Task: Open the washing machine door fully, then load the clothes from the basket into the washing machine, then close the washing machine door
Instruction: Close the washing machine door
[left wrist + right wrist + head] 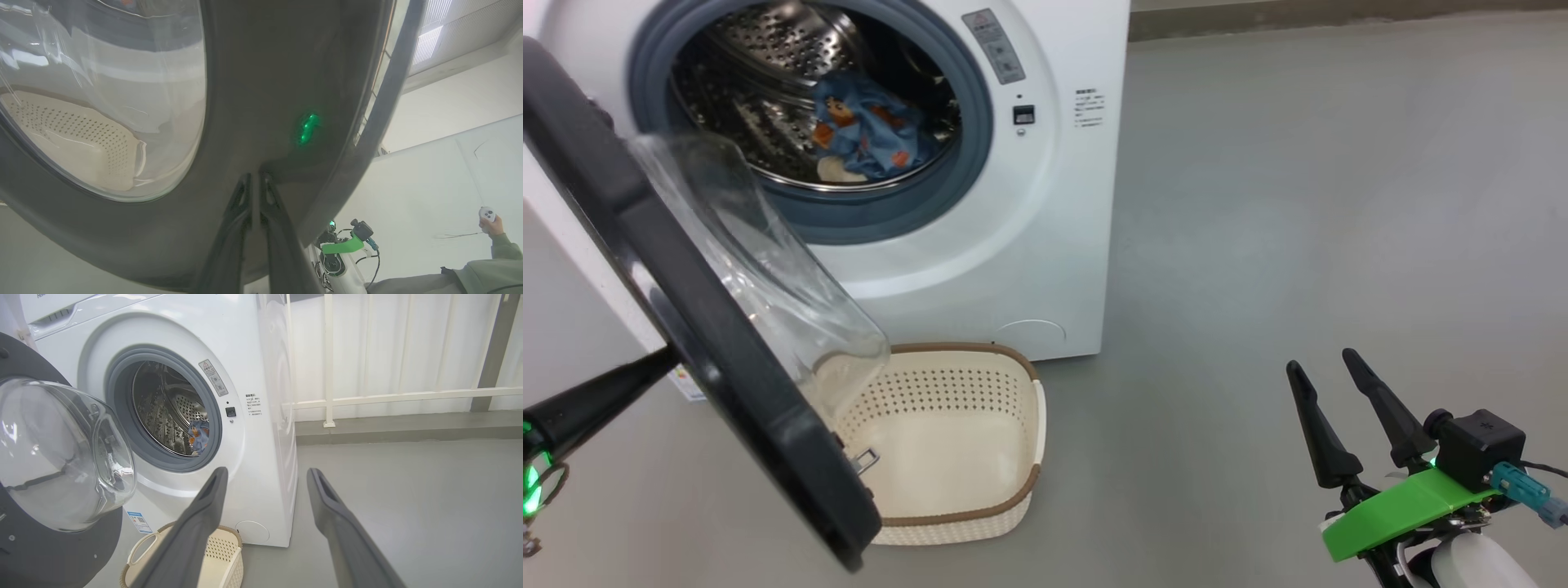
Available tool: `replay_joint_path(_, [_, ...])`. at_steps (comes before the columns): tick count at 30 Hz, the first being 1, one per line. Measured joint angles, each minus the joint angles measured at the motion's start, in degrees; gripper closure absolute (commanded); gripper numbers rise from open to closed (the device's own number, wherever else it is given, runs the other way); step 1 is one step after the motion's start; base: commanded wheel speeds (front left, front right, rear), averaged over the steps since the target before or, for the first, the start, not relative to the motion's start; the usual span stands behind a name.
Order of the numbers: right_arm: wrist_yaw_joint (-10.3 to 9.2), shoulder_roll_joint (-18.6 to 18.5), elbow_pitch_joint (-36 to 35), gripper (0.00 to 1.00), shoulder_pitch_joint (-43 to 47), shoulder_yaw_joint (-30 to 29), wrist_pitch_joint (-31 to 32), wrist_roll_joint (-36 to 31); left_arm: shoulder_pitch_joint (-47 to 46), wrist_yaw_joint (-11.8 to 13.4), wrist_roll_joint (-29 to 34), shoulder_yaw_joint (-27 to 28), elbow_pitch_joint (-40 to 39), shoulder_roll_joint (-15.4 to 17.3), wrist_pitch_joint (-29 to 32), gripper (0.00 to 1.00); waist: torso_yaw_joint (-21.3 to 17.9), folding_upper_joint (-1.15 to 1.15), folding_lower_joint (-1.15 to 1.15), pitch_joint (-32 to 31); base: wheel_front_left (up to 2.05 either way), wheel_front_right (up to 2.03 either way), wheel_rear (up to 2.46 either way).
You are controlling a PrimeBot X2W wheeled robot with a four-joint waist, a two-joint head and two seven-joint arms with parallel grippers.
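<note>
Clothes [866, 126] inside washing machine [1045, 245]; basket [956, 384] at its foot, empty.
L gripper [255, 179], fingers pinched together, tips against washing machine door [735, 384] rim, front-left of machine; R gripper [1323, 362] wide, empty. Door prob. rigid, glossy: push rim, not glass.

Floor [1339, 204]: smooth matt grey, evenly lit, with a faint pale sheen.
Kerb [408, 430]: a low, darker grey step is seen along the floor's far edge.
Railing [328, 359]: white uprights and one white crossbar, set on the kerb.
Curtain [408, 343]: pale and pleated, hung behind the railing, brightly lit.
Post [492, 355]: dark grey, slightly tilted, at the floor's far right corner.
Wall [429, 183]: plain white.
Ceiling panel [427, 41]: ribbed, brightly lit.
</note>
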Motion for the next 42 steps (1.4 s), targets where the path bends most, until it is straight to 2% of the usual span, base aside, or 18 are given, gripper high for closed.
replay_joint_path(12, [0.00,-0.15,-0.07,0.00,-0.01,0.07,0.00,0.00,-2.11,-1.53,0.02,-0.75,1.55,-1.43,-0.82,1.00,-3.43,0.00,0.00,0.39,0.00,0.00,0.00])
replay_joint_path(26, [0.00,-0.34,-0.05,0.00,-0.01,-0.02,0.00,-0.01,-2.11,-2.38,0.79,-1.07,2.49,-1.43,-0.70,1.00,-2.02,0.00,0.00,-0.21,0.00,0.00,0.00])
replay_joint_path(27, [0.00,-0.34,-0.07,0.00,0.00,-0.04,0.00,-0.01,-2.11,-2.54,1.23,-1.04,2.53,-1.42,-0.86,0.97,-1.84,0.00,0.00,-0.26,0.00,0.00,0.00])
replay_joint_path(28, [0.00,-0.34,-0.07,0.00,0.00,-0.04,0.00,-0.01,-2.11,-2.94,1.83,-1.00,2.63,-1.41,-1.18,0.66,-1.66,0.00,0.00,-0.30,0.00,0.00,0.00])
replay_joint_path(29, [0.00,-0.34,-0.07,0.00,0.00,-0.03,0.00,-0.01,-2.10,-2.97,2.07,-0.98,2.75,-1.40,-1.25,0.54,-1.49,0.00,0.00,-0.33,0.00,0.00,0.00])
replay_joint_path(30, [0.00,-0.35,-0.07,0.00,0.01,-0.04,0.00,-0.02,-1.97,-3.02,2.31,-0.92,2.89,-1.33,-1.29,0.00,-1.12,0.00,0.00,-0.42,0.00,0.00,0.00])
replay_joint_path(37, [0.00,-0.35,-0.10,0.00,0.19,-0.44,0.00,-0.02,-0.52,-4.76,3.93,1.41,2.71,-0.65,-4.03,0.00,0.22,0.00,0.00,-0.64,0.00,0.00,0.00])
replay_joint_path(42, [0.00,-0.32,-0.25,0.00,1.08,-0.79,0.00,-0.10,2.01,-6.84,10.22,3.10,2.35,-0.32,-10.89,0.00,1.14,0.00,0.00,-0.50,0.00,0.00,0.00])
